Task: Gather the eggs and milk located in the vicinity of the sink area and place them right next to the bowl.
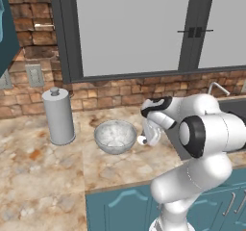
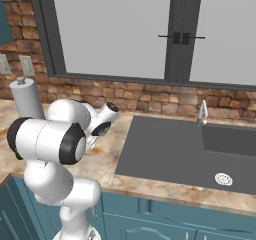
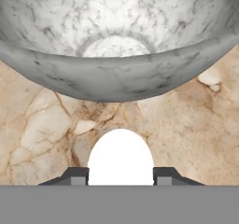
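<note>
Item: white egg (image 3: pixel 121 157), clasped between the gripper (image 3: pixel 121 175) fingertips, just beside the bowl (image 3: pixel 112 41) over the counter (image 3: pixel 186 139). Advice: lower it until it rests, release gently, keep clear of the bowl's wall.

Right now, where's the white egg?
The small white oval egg sits between the jaws in the hand view, just over the marble counter beside the round silvery-grey bowl; in the left base view it is at the bowl's right.
</note>
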Available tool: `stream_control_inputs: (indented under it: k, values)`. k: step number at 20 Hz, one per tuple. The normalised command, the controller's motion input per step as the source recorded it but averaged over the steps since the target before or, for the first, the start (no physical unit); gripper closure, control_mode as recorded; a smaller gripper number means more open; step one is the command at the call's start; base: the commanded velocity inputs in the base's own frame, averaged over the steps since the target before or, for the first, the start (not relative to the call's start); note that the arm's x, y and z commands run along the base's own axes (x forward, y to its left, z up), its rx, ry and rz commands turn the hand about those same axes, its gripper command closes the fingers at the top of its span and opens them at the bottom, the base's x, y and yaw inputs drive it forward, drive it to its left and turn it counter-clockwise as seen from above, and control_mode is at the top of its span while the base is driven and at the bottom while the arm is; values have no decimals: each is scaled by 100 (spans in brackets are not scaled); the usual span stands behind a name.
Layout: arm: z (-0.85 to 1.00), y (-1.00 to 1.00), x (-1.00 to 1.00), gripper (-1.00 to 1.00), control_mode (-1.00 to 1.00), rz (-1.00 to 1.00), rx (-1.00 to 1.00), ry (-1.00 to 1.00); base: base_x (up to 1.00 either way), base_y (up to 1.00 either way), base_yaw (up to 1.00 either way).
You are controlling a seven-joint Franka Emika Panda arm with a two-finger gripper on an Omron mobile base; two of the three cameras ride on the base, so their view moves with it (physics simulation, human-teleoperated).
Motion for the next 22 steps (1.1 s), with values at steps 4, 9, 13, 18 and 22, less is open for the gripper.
stream_control_inputs:
  k: [4,9,13,18,22]
  values:
    - [-10,0,4,100,-100,0,0,-5,0,0,0]
    - [-7,0,9,100,-100,0,0,0,0,0,0]
    - [-4,3,18,100,-100,0,0,0,0,0,0]
    - [-1,1,17,100,-100,0,0,0,0,0,0]
    - [-4,0,11,-100,-100,0,0,0,0,0,0]
